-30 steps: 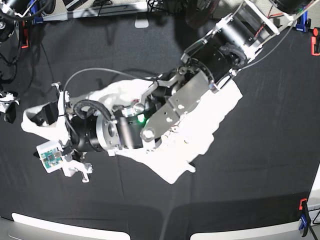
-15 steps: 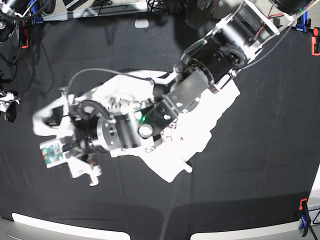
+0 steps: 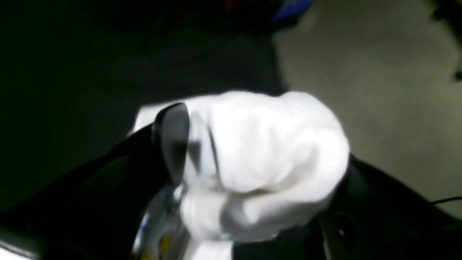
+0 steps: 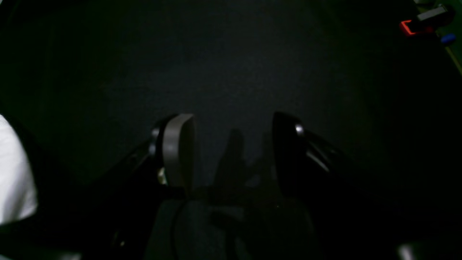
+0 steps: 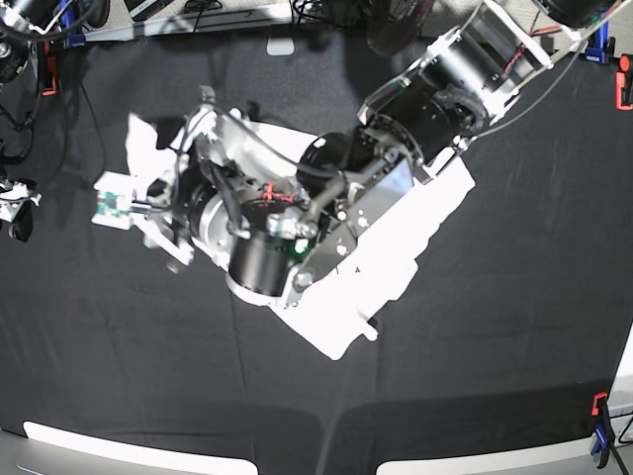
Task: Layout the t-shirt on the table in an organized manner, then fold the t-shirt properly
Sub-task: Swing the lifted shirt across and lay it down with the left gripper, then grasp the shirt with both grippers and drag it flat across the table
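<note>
Left pincer [image 3: 252,162] clamps a bunched wad of the t-shirt [image 3: 267,159]; right pincer [image 4: 231,151] gapes empty, shirt off to its left.

Orange-and-blue clamps [image 5: 599,435] sit along the right side, one low [image 5: 599,435] and one high [image 5: 623,84]. Past the far edge runs a pale metal rail [image 5: 198,22] with black cables [image 5: 203,8] draped over it. Light grey floor [image 5: 129,450] shows along the near edge, and dull grey flooring [image 3: 379,72] appears blurred beyond.
</note>
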Action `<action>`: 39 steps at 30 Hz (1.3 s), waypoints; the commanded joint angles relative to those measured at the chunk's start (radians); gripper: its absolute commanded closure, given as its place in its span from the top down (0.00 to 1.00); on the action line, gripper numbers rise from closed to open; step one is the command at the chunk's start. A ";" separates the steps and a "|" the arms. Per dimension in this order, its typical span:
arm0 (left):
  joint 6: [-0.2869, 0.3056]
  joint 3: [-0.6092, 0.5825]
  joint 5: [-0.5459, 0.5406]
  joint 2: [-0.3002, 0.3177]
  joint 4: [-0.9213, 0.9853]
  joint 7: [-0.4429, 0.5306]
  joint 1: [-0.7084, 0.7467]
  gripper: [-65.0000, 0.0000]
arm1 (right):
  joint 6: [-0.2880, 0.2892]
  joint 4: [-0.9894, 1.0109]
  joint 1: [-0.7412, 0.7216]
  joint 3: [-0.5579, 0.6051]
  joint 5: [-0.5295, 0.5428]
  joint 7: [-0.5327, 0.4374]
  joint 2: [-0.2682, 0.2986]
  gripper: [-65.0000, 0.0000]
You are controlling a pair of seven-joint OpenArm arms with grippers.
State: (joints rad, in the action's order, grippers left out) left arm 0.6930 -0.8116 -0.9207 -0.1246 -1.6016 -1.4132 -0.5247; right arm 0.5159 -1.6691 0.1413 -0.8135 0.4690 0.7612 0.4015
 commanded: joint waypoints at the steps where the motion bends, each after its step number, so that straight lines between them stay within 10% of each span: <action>1: 0.005 0.005 -0.014 -0.015 -0.014 0.017 -0.024 0.52 | 0.004 -0.017 -0.011 -0.005 0.014 -0.022 0.025 0.51; 3: 0.005 0.005 0.073 -0.008 -0.014 0.019 -0.024 0.52 | 0.004 -0.017 -0.011 -0.005 0.014 -0.019 0.025 0.51; 6: -0.013 0.005 0.420 0.006 -0.014 0.320 -0.022 0.52 | 0.004 -0.017 -0.011 -0.005 0.014 -0.018 0.025 0.51; 10: -0.248 0.004 0.662 0.014 -0.014 0.409 -0.015 0.52 | 0.004 -0.017 -0.011 -0.005 0.015 -0.018 0.025 0.51; 16: -0.111 0.003 0.354 0.056 0.009 0.211 -0.005 0.52 | 0.004 -0.017 -0.011 -0.005 0.050 -0.019 0.025 0.51; 20: -0.110 0.003 0.386 0.064 0.010 0.359 -0.005 0.52 | 0.010 -0.017 -0.011 -0.004 0.141 -0.014 0.025 0.51; 26: -0.411 0.005 0.651 0.064 0.010 0.568 -0.011 0.52 | 0.179 -0.017 -0.011 -0.003 0.423 0.128 0.022 0.51; 31: -0.644 0.006 0.878 0.106 0.010 0.569 -0.010 0.52 | 0.182 -0.017 -0.011 0.029 0.507 0.192 0.022 0.51; 39: -0.727 0.006 0.939 0.264 0.010 0.549 -0.010 0.52 | 0.182 -0.017 -0.051 0.411 0.366 0.157 0.021 0.51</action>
State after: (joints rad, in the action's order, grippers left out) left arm -0.0185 -0.8116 0.0090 0.1505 -1.5768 -0.8833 -0.5079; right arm 0.6891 -1.6691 0.1101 -0.3870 0.8024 0.9543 0.4019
